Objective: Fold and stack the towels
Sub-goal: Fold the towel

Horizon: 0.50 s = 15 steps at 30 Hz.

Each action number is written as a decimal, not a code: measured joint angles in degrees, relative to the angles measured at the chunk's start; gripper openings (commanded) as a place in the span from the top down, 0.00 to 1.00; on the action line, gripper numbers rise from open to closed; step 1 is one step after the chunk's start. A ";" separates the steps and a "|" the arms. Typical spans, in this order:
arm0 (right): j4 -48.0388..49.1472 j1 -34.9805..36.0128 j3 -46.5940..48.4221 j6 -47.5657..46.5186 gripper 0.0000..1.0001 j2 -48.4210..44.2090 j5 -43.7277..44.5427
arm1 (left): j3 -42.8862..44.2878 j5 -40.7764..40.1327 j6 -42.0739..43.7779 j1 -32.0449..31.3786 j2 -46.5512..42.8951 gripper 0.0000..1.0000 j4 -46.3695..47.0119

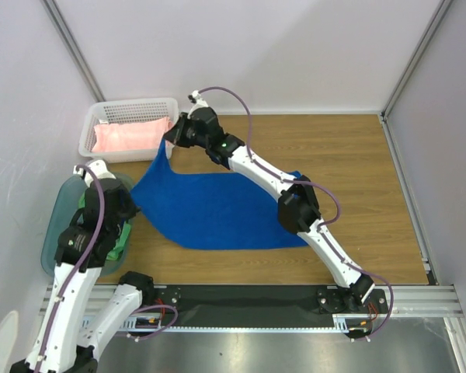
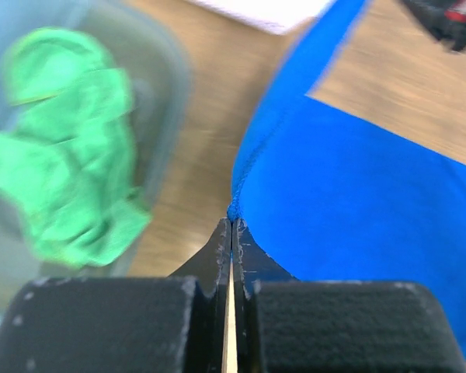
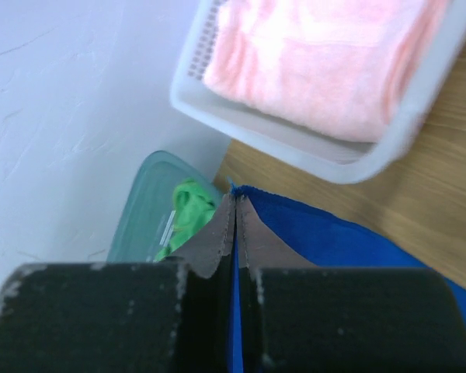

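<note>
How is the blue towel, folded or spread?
Spread: the blue towel lies open on the table, a corner pinched in the right gripper.

The 3 towels are matt cloth: the blue towel fine-napped with a stitched hem, the pink towel fluffy, the green towel soft. The basket is white perforated plastic, the tub translucent teal plastic, the table smooth grained wood

A white perforated basket sits at the far left corner of the wooden surface, with a teal tub nearer.
</note>
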 measured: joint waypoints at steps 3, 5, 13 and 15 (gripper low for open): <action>-1.66 -2.10 -2.80 -0.87 1.00 -1.66 -1.22 | -2.45 5.51 1.38 -0.42 -1.86 1.00 3.82; -2.89 -3.96 -6.32 -1.86 1.00 -3.98 -2.01 | -3.91 7.89 1.42 -2.75 -1.75 1.00 5.97; -6.38 -12.09 -20.96 -6.40 1.00 -16.50 -5.51 | -4.66 6.23 -3.19 -25.40 8.00 1.00 14.25; -6.95 -14.27 -24.26 -7.96 1.00 -19.69 -7.13 | -4.81 4.72 -5.01 -29.75 10.78 1.00 16.55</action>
